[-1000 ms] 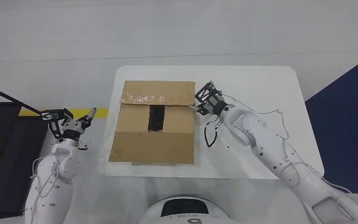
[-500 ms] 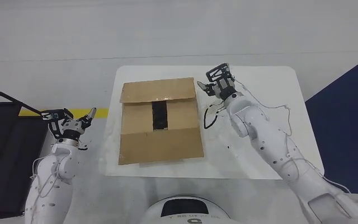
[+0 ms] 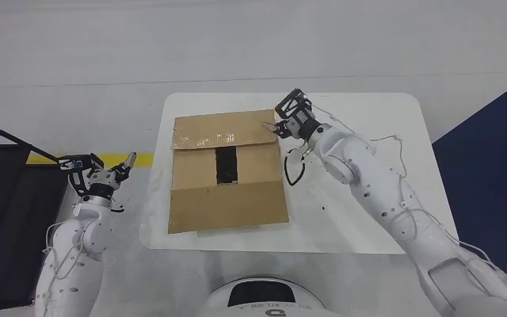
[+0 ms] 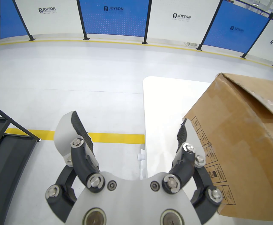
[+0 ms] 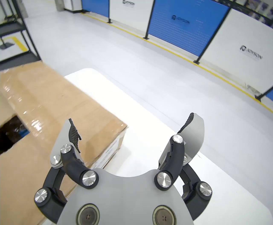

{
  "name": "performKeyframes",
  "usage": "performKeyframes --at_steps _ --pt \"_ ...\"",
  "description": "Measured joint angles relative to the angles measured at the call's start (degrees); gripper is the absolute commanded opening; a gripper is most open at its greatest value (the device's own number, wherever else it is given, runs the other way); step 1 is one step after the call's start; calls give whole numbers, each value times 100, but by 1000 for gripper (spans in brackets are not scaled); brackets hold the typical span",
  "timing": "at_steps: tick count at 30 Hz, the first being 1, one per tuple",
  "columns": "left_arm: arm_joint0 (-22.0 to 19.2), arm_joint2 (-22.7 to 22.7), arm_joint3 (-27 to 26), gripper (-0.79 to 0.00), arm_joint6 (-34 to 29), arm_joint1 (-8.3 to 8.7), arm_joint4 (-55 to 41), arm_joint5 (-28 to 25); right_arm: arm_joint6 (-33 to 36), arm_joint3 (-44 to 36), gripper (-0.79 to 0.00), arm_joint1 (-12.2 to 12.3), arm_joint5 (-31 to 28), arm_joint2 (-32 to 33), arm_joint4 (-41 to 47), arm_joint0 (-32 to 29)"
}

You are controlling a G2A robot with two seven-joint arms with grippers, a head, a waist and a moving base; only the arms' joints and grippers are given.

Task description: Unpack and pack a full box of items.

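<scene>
Top view: box (image 3: 226, 208) flaps ajar, contents indistinct; left gripper (image 4: 128, 119) and right gripper (image 5: 132, 121) fingers wide.

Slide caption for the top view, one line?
Right end effector, open, at the far right corner of a cardboard box on a white table; left end effector open beside the table.

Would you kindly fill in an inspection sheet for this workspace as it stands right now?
Surface: white table with rounded corners.
Job's things: cardboard box on the table, flaps folded in, dark gap between them; contents cannot be told.
Clutter: nothing seen.
Grippers: right claw open at the box's far right corner; left claw open, off the table's left side.
Cables: dark cable hanging in a loop behind the right claw.
Surroundings: blue and white partitions, yellow floor line.
</scene>
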Motion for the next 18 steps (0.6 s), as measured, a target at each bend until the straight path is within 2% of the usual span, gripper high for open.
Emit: performKeyframes --at_steps 8,13,16,18 --pt "0 0 0 0 0 0 0 0 537 -378 0 75 -957 108 -156 -251" --pt "0 0 0 0 0 0 0 0 1128 -314 0 12 -803 -12 -382 -133" --pt "0 0 0 0 0 0 0 0 1538 -298 0 -72 -409 -153 -619 4" --pt "0 0 0 0 0 0 0 0 1759 -336 0 -140 62 -252 -845 62"
